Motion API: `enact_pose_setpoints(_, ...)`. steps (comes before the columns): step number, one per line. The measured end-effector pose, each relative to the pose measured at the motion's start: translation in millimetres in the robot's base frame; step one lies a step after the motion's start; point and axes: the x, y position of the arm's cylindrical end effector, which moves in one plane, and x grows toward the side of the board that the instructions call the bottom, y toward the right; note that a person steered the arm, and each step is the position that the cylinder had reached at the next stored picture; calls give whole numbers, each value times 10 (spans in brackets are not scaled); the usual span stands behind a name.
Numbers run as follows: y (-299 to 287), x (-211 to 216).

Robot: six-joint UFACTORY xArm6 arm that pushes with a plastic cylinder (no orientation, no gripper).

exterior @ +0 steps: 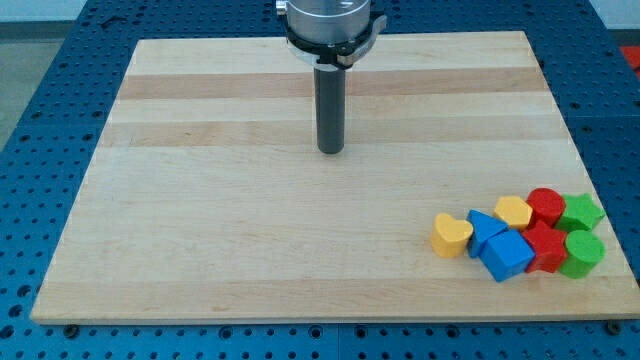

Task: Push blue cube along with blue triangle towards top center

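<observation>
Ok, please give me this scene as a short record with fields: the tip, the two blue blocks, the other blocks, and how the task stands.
tip: my tip rests on the board near the view's top centre, far from all blocks
blue cube: in the cluster at the view's bottom right
blue triangle: just up-left of the blue cube, touching it
neighbours: yellow heart, yellow block, red blocks, green blocks
task status: blue pair not yet pushed

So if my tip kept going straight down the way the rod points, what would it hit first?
My tip points straight down at bare wooden board, seemingly touching it already. Nothing else lies in that line; the blue cube and blue triangle sit far off at the view's bottom right.
</observation>
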Motion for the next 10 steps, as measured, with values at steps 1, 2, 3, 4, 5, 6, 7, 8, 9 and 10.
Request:
enact_pose_setpoints(1, 119, 853)
enact_pose_setpoints(2, 119, 899)
enact_pose_setpoints(3, 123, 1130)
enact_pose_setpoints(4, 124, 1606)
enact_pose_setpoints(5, 124, 1914)
enact_pose_setpoints(6, 123, 1989)
enact_pose_setpoints(7, 231, 1990)
enact_pose_setpoints(8, 874, 2009)
enact_pose_setpoints(9, 874, 2009)
enact_pose_setpoints(10, 1338, 2008)
